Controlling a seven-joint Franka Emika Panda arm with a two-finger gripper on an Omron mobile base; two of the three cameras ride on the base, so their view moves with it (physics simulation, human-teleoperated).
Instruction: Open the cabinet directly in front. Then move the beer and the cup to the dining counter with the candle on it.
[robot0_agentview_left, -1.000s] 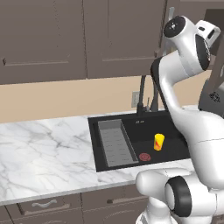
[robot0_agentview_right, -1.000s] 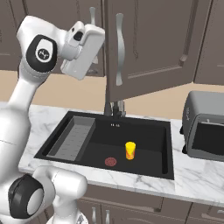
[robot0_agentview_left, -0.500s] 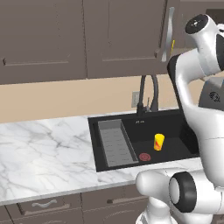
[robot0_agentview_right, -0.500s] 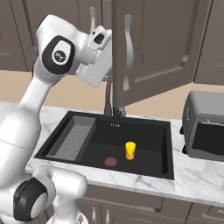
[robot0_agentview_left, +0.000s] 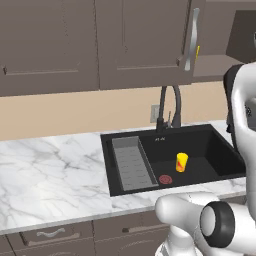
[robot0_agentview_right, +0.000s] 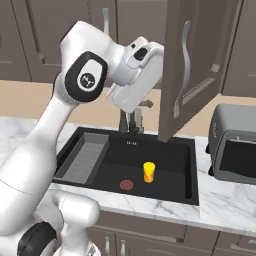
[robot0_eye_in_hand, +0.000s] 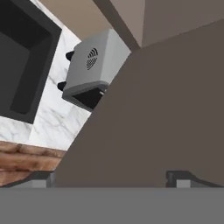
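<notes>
Currently cabinet (robot0_agentview_right: 200, 65) door swung partly open above sink (robot0_agentview_right: 165, 157), curved silver handle (robot0_agentview_right: 181, 67) facing outward. Hand (robot0_eye_in_hand: 111, 177) raised beside door, fingers spread wide, gripping nothing; fingertips (robot0_eye_in_hand: 177, 177) close to door panel. Cup (robot0_agentview_right: 148, 172) upright on sink floor, just beside red drain (robot0_agentview_right: 126, 185). Faucet (robot0_agentview_left: 169, 107) at sink back edge. Toaster (robot0_agentview_right: 232, 145) on marble tabletop (robot0_agentview_left: 50, 170) right of sink. Beer not discernible.

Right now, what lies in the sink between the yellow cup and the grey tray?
In the left base view, a small red drain on the sink floor lies between the cup and the tray.
</notes>
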